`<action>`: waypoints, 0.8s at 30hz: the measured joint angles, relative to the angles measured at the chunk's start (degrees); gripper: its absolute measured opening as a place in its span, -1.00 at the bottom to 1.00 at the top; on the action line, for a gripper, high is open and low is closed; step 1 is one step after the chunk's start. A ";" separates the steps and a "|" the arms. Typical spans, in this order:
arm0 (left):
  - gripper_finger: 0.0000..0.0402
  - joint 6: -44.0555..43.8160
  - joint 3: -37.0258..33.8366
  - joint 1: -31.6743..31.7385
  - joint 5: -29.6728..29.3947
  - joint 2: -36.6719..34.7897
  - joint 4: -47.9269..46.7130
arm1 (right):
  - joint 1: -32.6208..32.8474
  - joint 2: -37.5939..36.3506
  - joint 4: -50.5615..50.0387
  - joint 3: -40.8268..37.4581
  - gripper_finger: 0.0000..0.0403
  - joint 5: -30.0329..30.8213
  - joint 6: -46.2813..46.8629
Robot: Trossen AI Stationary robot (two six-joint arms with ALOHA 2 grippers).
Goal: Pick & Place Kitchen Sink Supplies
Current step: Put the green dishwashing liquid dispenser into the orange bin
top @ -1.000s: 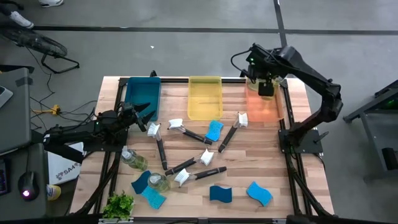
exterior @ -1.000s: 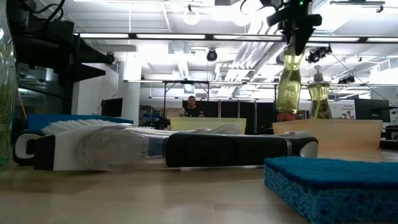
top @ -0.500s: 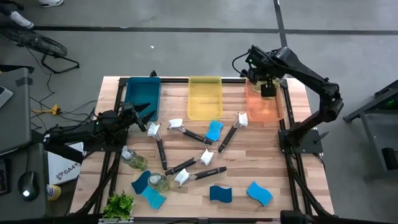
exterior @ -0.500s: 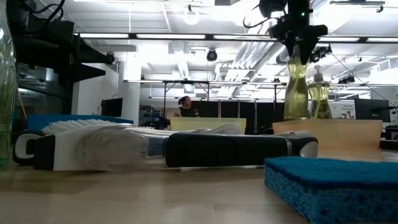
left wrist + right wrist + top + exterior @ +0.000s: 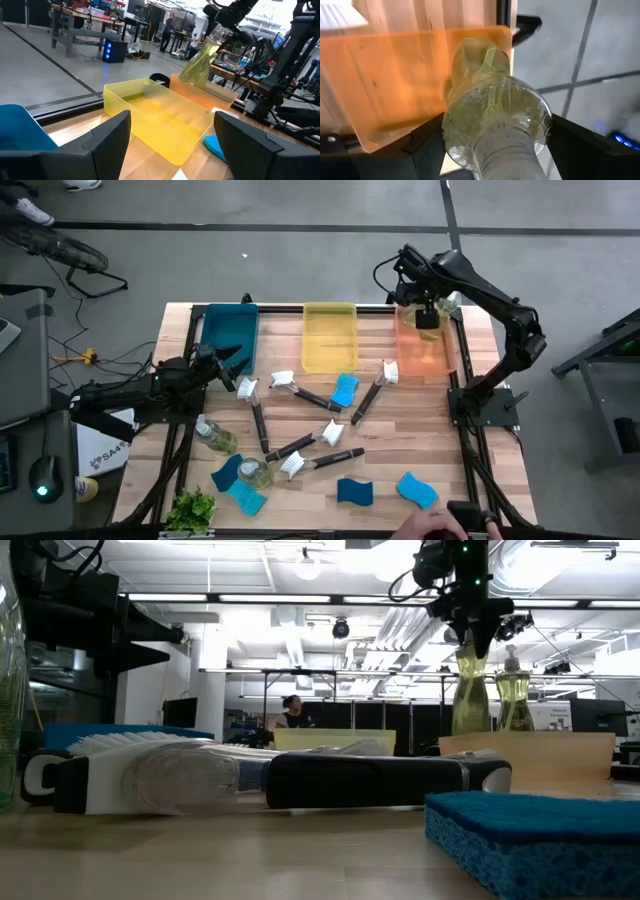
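On the left edge of the table my left gripper (image 5: 232, 360) just hangs by the blue bin (image 5: 229, 331), fingers spread wide with nothing between them. From its wrist cam I see the yellow bin (image 5: 160, 120) right ahead.

Moving right across the wood (image 5: 380, 450): two bottles (image 5: 214, 437) lie near the front left, one close to the plant (image 5: 191, 508) and a pair of sponges (image 5: 238, 485). The brushes (image 5: 254, 410) are scattered through the middle, some close together. One more sponge sits just below the yellow bin, and two more are near the front right.

Far right, my right gripper (image 5: 428, 308) is over the orange bin (image 5: 424, 355), its fingers around the neck of a bottle. In the low view that bottle hangs upright with its base behind the bin wall, next to another bottle standing in there. Can't tell if it's touching the bin floor.

A hand (image 5: 440, 525) shows at the front edge.
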 joint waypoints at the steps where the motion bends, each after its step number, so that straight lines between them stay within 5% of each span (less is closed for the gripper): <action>1: 0.40 0.00 -0.02 -0.02 0.00 0.00 0.00 | -0.24 0.04 0.29 0.00 0.43 -0.82 -0.68; 24: 0.40 -0.02 -0.02 -0.02 0.00 0.00 0.00 | -6.32 5.71 3.90 0.00 0.44 -6.73 -12.01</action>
